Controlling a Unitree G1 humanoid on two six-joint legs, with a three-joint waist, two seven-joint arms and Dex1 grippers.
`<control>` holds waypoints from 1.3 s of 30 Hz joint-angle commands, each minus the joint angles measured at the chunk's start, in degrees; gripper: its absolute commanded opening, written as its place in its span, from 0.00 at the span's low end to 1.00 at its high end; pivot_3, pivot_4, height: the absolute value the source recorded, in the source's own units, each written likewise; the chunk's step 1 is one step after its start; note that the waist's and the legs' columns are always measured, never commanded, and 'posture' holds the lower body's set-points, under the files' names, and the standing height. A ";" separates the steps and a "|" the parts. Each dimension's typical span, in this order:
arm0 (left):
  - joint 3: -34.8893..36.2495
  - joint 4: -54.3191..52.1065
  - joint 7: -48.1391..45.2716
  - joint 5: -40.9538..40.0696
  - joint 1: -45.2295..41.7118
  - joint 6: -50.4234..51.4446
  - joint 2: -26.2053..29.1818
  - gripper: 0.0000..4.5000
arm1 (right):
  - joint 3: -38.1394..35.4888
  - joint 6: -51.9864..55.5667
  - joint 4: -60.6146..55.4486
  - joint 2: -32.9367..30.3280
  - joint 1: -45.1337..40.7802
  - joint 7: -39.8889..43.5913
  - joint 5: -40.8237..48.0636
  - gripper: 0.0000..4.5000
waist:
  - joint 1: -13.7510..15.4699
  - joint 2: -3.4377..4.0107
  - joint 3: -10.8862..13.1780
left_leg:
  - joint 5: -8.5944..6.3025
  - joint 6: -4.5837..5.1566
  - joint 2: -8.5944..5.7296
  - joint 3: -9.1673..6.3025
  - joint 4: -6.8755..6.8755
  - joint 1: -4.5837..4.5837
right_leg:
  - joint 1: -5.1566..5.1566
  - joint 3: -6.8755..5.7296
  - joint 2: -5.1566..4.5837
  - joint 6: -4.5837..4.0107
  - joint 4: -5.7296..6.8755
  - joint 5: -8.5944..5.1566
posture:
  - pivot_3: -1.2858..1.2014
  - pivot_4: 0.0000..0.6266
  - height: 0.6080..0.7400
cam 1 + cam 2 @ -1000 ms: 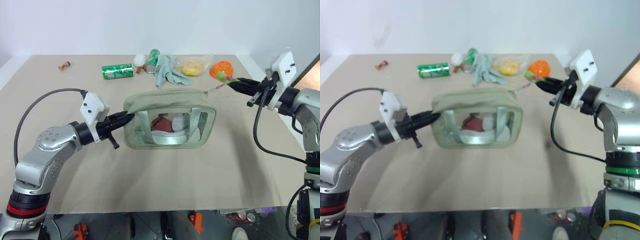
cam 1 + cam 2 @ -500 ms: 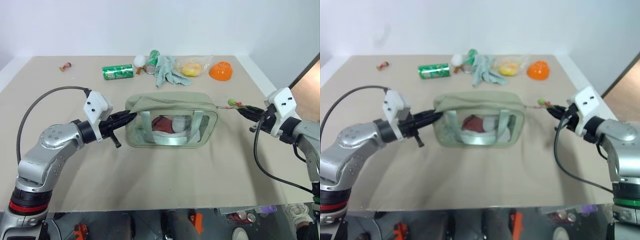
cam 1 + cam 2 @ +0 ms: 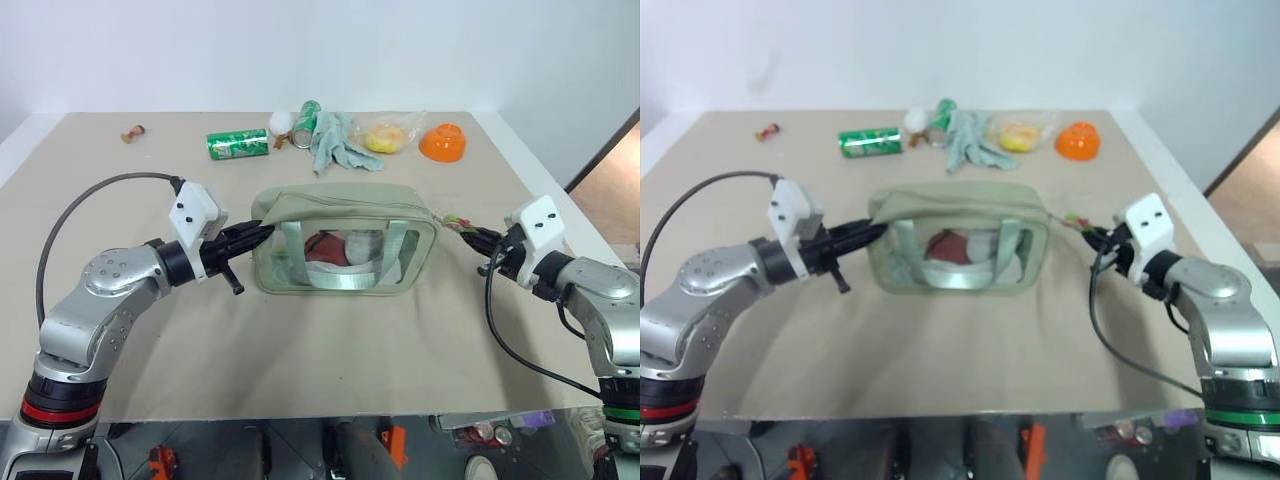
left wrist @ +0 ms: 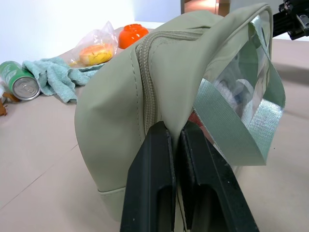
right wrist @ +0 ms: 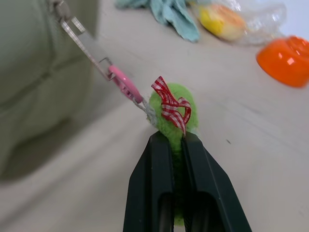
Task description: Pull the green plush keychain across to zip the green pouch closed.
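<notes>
The green pouch [image 3: 345,243] sits in the middle of the desk [image 3: 300,350]. The left fingers [image 4: 159,183] pinch its end. The right fingers [image 5: 161,183] pinch the green plush keychain [image 5: 175,116], just beside the pouch's other end.

Even, bright light falls from overhead, so the worktop [image 3: 330,340] shows only soft, faint shadows, the plainest the smudges below the arms. The worktop's far edge runs straight in the head views. In the right wrist view the keychain [image 5: 172,113] is sharp, while the pouch at upper left and the orange bowl [image 5: 286,59] at upper right are blurred. The pouch's clear window [image 4: 241,82] carries mild glare.
</notes>
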 commanded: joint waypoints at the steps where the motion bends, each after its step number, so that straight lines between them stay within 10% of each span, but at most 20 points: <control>1: 0.90 -0.94 0.71 0.97 0.24 -0.62 -0.05 0.00 | -0.91 -1.67 -0.25 -1.43 1.31 -0.29 -2.10 0.01 | 0.00 0.00 0.00 | 0.00 0.00 0.00 0.00 0.00 0.00 | 0.00 0.00 0.00 0.00 0.00 0.00 | 0.52 0.24 1.00; 37: -0.21 0.33 -0.89 2.42 -0.87 -1.37 -3.76 0.00 | 5.50 -7.68 1.34 6.12 -1.41 1.80 -3.17 0.01 | 0.00 -0.04 -0.03 | 0.34 0.32 -0.15 0.17 0.03 0.03 | 0.00 0.17 -0.06 0.24 -0.03 0.47 | 0.52 0.24 1.00; 39: 0.65 0.32 -1.57 1.11 -0.82 -1.20 -3.81 0.18 | 4.09 -6.55 0.88 6.35 -2.55 2.29 -0.89 0.08 | 0.00 -0.04 -0.03 | 0.38 0.35 -0.15 0.19 0.03 0.03 | 0.00 0.19 -0.05 0.23 -0.03 0.52 | 0.52 0.24 1.00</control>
